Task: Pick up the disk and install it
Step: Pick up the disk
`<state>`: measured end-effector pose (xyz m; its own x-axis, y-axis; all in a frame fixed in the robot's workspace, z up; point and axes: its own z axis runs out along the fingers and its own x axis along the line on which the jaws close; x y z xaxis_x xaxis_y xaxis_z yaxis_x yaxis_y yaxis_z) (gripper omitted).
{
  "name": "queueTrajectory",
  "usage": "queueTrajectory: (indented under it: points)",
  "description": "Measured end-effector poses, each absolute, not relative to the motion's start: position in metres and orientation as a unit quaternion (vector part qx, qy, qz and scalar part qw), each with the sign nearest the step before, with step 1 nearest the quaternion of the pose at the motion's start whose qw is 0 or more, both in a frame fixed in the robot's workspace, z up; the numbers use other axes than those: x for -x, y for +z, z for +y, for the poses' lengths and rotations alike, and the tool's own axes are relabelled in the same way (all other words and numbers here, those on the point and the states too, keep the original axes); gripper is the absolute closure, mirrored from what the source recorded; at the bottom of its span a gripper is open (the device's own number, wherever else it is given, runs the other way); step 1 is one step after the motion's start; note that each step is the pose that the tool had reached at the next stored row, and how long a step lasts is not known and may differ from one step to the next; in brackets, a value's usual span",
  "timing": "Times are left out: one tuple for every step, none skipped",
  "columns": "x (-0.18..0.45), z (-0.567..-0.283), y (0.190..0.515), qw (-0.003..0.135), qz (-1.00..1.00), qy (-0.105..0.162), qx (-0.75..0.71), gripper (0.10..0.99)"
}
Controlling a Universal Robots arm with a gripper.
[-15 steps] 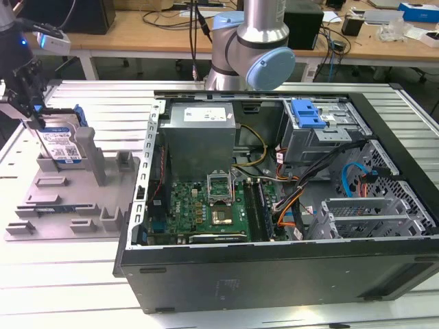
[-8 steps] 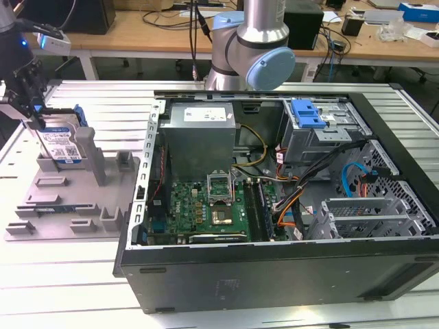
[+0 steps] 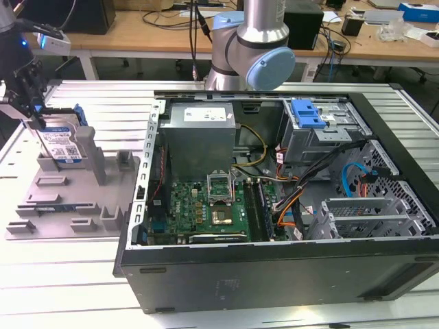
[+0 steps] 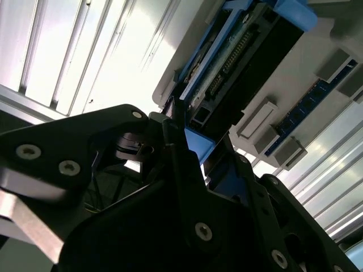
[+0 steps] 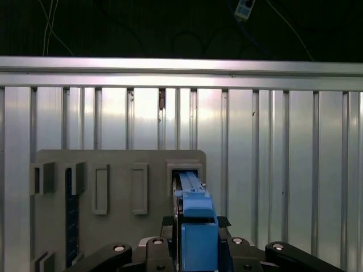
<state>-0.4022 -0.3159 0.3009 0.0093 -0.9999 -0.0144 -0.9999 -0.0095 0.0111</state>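
Gripper (image 3: 36,118) is hanging at the exterior view's left, down over the disk (image 3: 62,145), well apart from the open computer case (image 3: 274,267). Disk is standing upright on its edge in a slot of the grey holder tray (image 3: 82,199), label facing the camera and blue bracket framing its sides. Tray is lying flat on the ribbed metal tabletop (image 3: 68,288), just beside the case's side wall.

In the first wrist view the gripper (image 5: 197,238) is straddling the disk's (image 5: 190,187) blue top edge, with the black fingers (image 5: 164,245) opening on both sides. They are letting go of the bracket, and the disk is sitting in the tray (image 5: 113,226) slot, not lifted out. In the second wrist view one finger (image 4: 180,158) is lying against the blue bracket corner of the disk (image 4: 227,73), with the connector side of the disk showing and the tray (image 4: 295,90) beyond it.

Case is lying on its side with the panel off, showing a green motherboard (image 3: 206,205), a grey power supply box (image 3: 199,130) and a blue drive bay latch (image 3: 307,113). Arm (image 3: 250,48) is rising behind the case, with wooden benches (image 3: 158,31) further back.
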Motion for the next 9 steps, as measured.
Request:
queueTrajectory:
  points:
    - [0.4022,-0.3159,0.3009,0.001,0.704,0.009,0.71,0.718]
    - [0.4022,-0.3159,0.3009,0.001,0.704,0.009,0.71,0.718]
    - [0.4022,-0.3159,0.3009,0.001,0.704,0.009,0.71,0.718]
    - [0.4022,-0.3159,0.3009,0.001,0.704,0.009,0.71,0.718]
    - [0.4022,-0.3159,0.3009,0.001,0.704,0.009,0.71,0.718]
    - [0.4022,-0.3159,0.3008,0.001,0.704,0.009,0.71,0.718]
    - [0.4022,-0.3159,0.3009,0.001,0.704,0.009,0.71,0.718]
    - [0.4022,-0.3159,0.3009,0.001,0.704,0.009,0.71,0.718]
    - [0.4022,-0.3159,0.3022,0.001,0.704,0.009,0.71,0.718]
